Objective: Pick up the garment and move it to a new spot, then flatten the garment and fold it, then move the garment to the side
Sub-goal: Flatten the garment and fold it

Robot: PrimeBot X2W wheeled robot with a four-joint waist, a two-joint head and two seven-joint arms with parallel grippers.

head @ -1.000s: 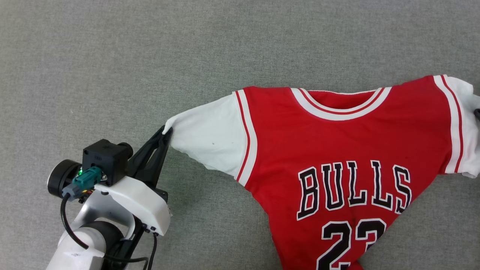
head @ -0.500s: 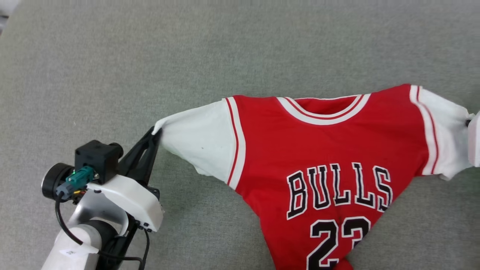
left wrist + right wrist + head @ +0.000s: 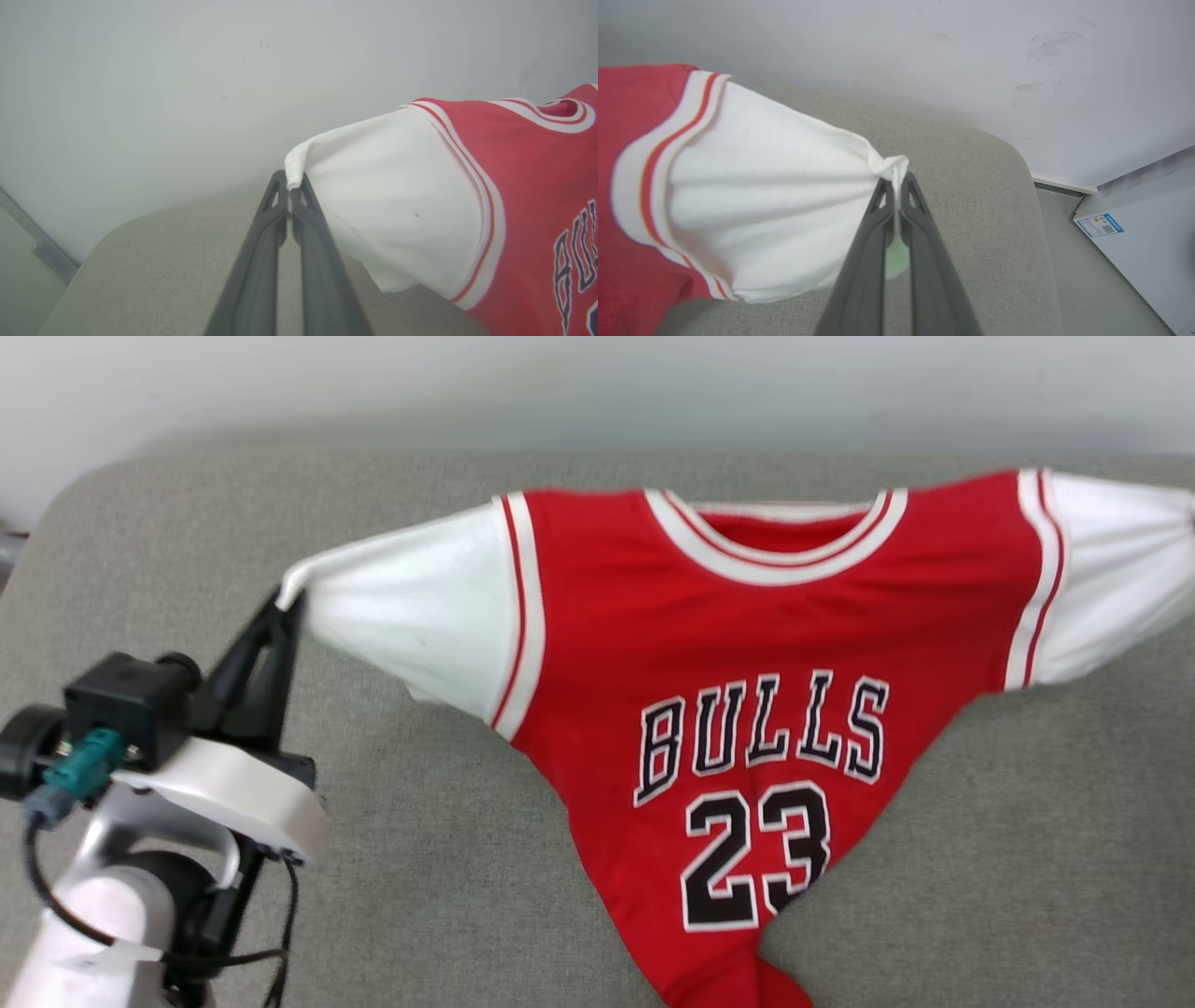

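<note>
Head view shows our left gripper (image 3: 285,607) pinched shut on the cuff of one white sleeve (image 3: 411,616) of the red BULLS 23 jersey (image 3: 747,644). What do we make of the other side?

The right wrist view answers that: our right gripper (image 3: 896,184) is clamped on the far cuff (image 3: 889,165), with the cloth gathered into pleats that fan out from its tips. So both grippers hold, one cuff each.

Why the cuffs, do we think?

They are the widest points of the shirt. Pulled apart, they draw the shoulders and collar (image 3: 775,537) into a taut line, print facing us, and the body drops away beneath. That is how we want it before spreading it flat.

And where is the jersey just now?

It is strung between our arms above the grey cushion (image 3: 980,859), close to the pale wall (image 3: 560,383). The shoulders look lifted, judging by the shadow under the sleeve. The hem narrows into a twisted bunch at the bottom edge of the head view, and we cannot tell how much of it lies on the cushion.

So we judge this the carry, with flattening to come?

Yes. The risk is the thin pinch: each cuff is held by little cloth, so a hard tug could slip one free.
</note>
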